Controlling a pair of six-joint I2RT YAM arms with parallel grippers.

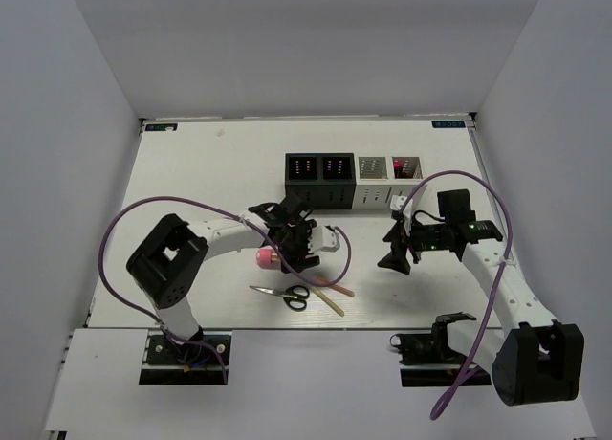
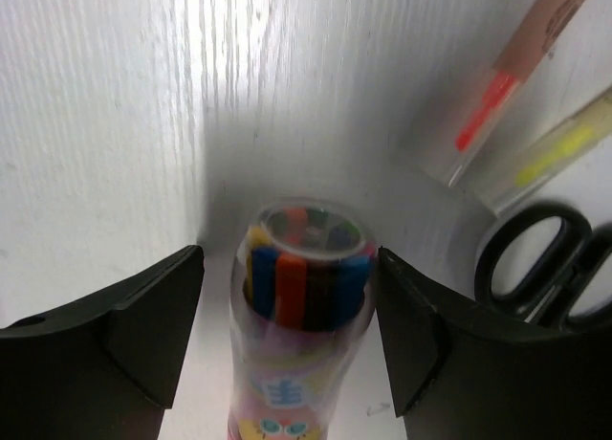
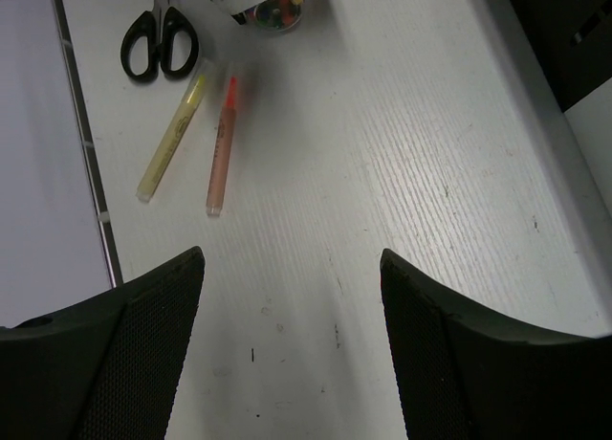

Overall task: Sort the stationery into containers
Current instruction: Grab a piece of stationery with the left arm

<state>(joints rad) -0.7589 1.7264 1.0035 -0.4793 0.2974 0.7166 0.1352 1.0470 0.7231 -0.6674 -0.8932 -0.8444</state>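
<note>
While our left pincer (image 2: 289, 260) stands spread astride the pink tube (image 2: 304, 301), we see that tube lying flat on the grained white tabletop (image 2: 96, 124). In the wrist view its long axis runs six to twelve o'clock, with the clear round cap toward twelve and the jaws just beside its smooth plastic sides. Our right pincer (image 3: 292, 268), spread and empty, hangs well apart.

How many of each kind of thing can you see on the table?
Black bins: 2
White bins: 2
Scissors: 1
Highlighter pens: 2
Pink tube: 1
Total: 8
</note>
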